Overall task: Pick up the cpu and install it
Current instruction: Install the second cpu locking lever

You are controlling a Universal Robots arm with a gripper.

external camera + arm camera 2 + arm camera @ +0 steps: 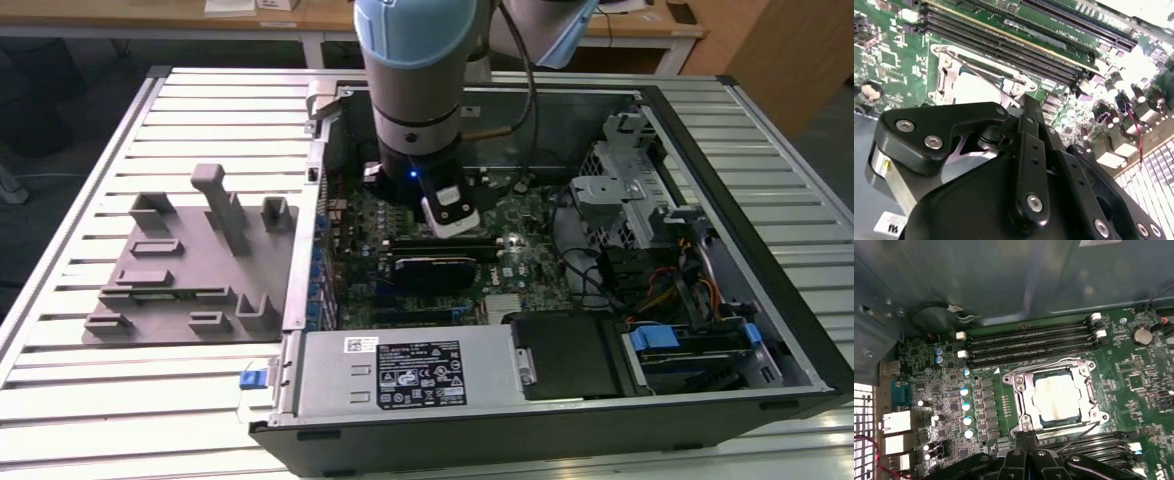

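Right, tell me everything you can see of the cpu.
The cpu is a small flat square chip with a pale silvery metal top and a darker rim. In the first wrist view it lies flat and level inside the metal socket frame on the green motherboard, beside the memory slots. A thin lever runs along one side of the frame. Nothing grips the chip; the pincer is close beside the frame.

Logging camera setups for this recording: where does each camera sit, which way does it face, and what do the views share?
Exterior view: off the arm, above, looking down into the open computer case; the arm reaches into it.
First wrist view: on the arm, facing the motherboard; the cpu sits in its socket, gripper links at the edge.
Second wrist view: on the arm, close behind the gripper linkage, motherboard beyond.
Both wrist views share the socket frame and memory slots.
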